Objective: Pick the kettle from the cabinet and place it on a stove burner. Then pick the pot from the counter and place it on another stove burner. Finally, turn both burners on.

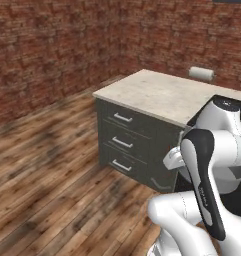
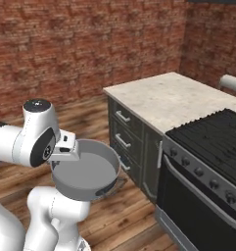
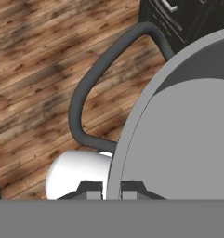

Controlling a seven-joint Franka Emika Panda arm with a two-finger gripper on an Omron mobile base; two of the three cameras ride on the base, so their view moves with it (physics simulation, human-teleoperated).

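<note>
The gripper (image 3: 112,191) is pinched tight on the rim of the pot (image 2: 86,171), one finger on each side of its wall. The pot hangs in the air over the wooden floor (image 2: 134,215), at about nine o'clock from the stove (image 2: 212,142) and clear of the counter (image 2: 173,98)

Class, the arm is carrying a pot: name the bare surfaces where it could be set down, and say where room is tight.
The countertop is bare up to the paper towel roll at the wall. The cooktop grates beside it are bare too. It is tight only at the tool, shut on the pot rim.
</note>
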